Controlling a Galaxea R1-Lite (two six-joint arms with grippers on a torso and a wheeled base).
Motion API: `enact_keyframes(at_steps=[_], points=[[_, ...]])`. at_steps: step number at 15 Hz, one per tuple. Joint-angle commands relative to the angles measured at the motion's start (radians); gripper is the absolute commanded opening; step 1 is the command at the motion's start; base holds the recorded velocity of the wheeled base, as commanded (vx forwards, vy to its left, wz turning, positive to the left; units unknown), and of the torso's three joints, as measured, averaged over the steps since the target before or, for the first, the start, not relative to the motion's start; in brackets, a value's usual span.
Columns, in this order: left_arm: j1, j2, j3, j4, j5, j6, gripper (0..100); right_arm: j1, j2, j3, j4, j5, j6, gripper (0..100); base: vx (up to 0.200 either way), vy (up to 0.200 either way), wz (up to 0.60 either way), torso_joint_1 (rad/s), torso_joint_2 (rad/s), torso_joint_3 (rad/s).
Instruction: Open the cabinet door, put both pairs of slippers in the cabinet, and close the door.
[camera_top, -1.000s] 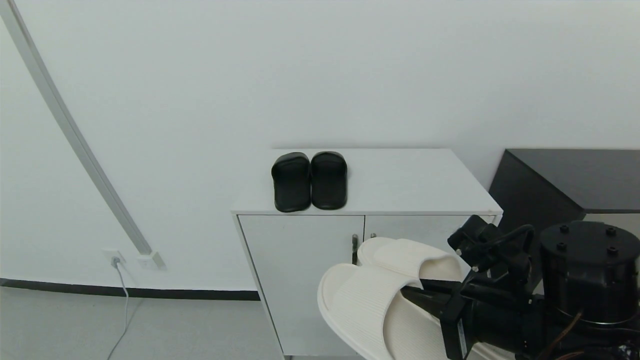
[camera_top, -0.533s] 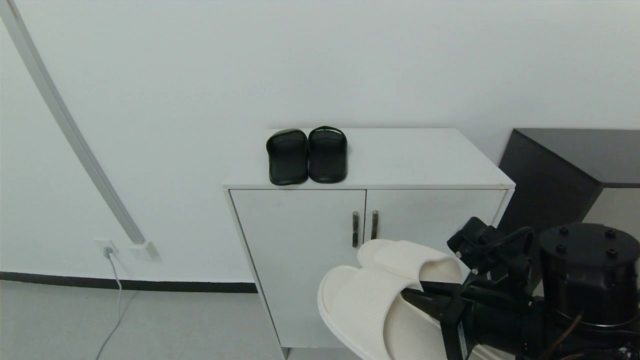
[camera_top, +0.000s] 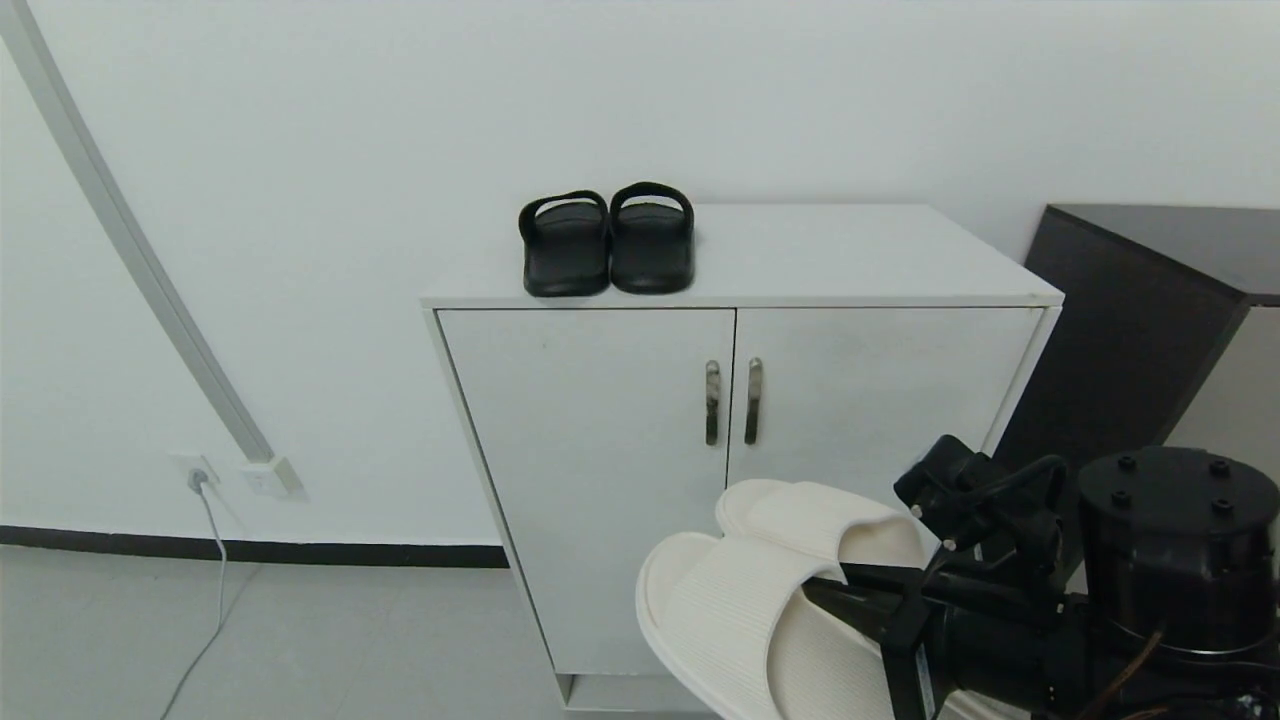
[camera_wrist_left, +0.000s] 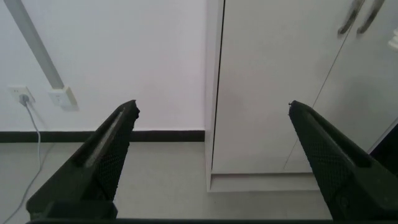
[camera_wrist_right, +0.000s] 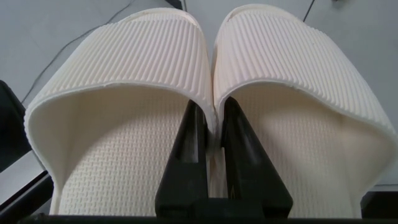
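The cream slippers (camera_top: 760, 600), two of them side by side, are held in the air by the right gripper (camera_wrist_right: 213, 134). One finger goes into each slipper under its ribbed strap, and the jaws are drawn narrow, pinching the two inner side walls together between them. The toes point away from the wrist. In the head view the pair hangs in front of the lower part of the cabinet's right door (camera_top: 860, 390), apart from it.

The black slippers (camera_top: 605, 240), also two, lie side by side and touching on the cabinet top (camera_top: 850, 255). They sit on its left half, one end of each at the front edge and the straps toward the wall.

The cabinet has two doors, both shut. The left door (camera_top: 590, 470) and the right one meet at the middle, where two upright metal handles (camera_top: 711, 402) stand just beside each other, one on each door.

The left gripper (camera_wrist_left: 211, 118) hangs low and to the left of the cabinet, its jaws wide apart and holding nothing. Past them are the cabinet's left front corner and the floor.

On the wall to the left, one slanted grey conduit (camera_top: 110, 220) runs down to a box, beside one socket (camera_top: 193, 470) with one cable (camera_top: 205, 610) trailing to the floor. One dark cabinet (camera_top: 1120, 350) stands just beside the white cabinet's right side.
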Motion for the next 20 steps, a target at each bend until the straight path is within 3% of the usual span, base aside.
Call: enact_keyframes(at_steps=[1, 7, 10, 13, 18, 19, 20], points=[[0.0, 0.001, 0.0, -0.001, 0.0, 0.0, 100, 0.0, 0.004, 0.0, 0.0, 0.0, 0.0, 0, 0.0, 0.0, 0.0, -0.149, 0.48, 0.32], [0.0, 0.001, 0.0, 0.001, -0.001, 0.003, 100, 0.002, 0.003, 0.008, 0.0, 0.0, 0.0, 0, 0.0, 0.0, 0.0, -0.12, 0.47, 0.342], [0.0, 0.001, 0.0, 0.002, -0.012, 0.029, 100, 0.005, 0.004, 0.026, -0.04, -0.002, -0.002, 0, 0.0, 0.0, 0.0, -0.062, 0.44, 0.372], [0.0, 0.001, 0.0, 0.001, -0.017, 0.028, 100, 0.008, 0.004, 0.033, -0.045, -0.002, -0.002, 0, 0.0, 0.0, 0.0, -0.025, 0.41, 0.383], [0.0, 0.002, -0.003, -0.004, -0.02, 0.04, 100, 0.009, 0.003, 0.036, -0.046, -0.003, -0.008, 0, 0.0, 0.0, 0.0, -0.001, 0.08, 0.078], [0.0, 0.007, -0.011, -0.004, -0.033, 0.039, 100, 0.009, 0.003, 0.037, -0.046, -0.003, -0.017, 0, 0.0, 0.0, 0.0, 0.0, 0.0, 0.0], [-0.003, 0.068, -0.109, -0.002, -0.066, -0.007, 100, 0.009, 0.003, 0.037, -0.046, -0.003, -0.02, 0, 0.0, 0.0, 0.0, 0.0, 0.0, 0.0]])
